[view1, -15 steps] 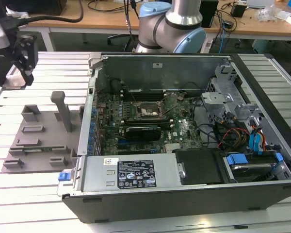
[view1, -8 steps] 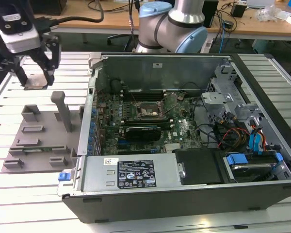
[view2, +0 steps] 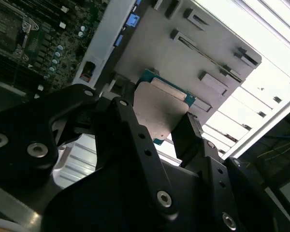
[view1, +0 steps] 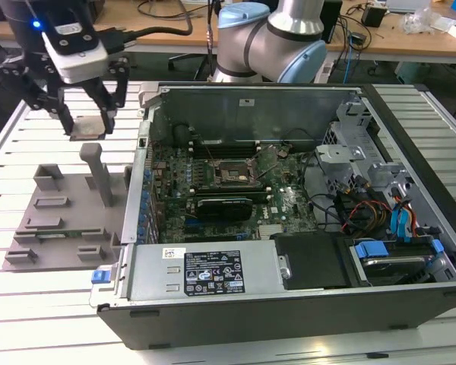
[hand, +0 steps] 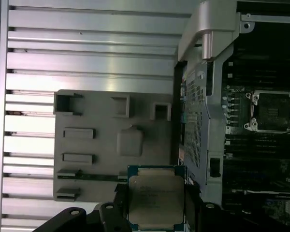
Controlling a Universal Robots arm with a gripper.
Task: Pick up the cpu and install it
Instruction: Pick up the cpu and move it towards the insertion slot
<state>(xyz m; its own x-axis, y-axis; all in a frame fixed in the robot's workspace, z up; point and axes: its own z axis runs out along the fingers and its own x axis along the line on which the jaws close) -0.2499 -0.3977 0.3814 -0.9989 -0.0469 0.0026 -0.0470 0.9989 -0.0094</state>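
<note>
My claw [view1: 88, 123] pinching one chip [hand: 156, 195]: two fingers [hand: 122, 208] clamped on opposite edges, metal top showing in both wrist views. Chip in air above far edge of one grey tray [view1: 57, 228], near tabletop's [view1: 7, 152] edge at exterior view's left. One open computer case [view1: 289, 304] just beside tray; one socket [hand: 273, 112] on board inside.

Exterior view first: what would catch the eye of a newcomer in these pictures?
The gripper holds the cpu between its fingers, above the grey fixture plate at the exterior view's left. To the exterior view's right of it lies the open computer case, and the motherboard socket in its middle looks empty.
</note>
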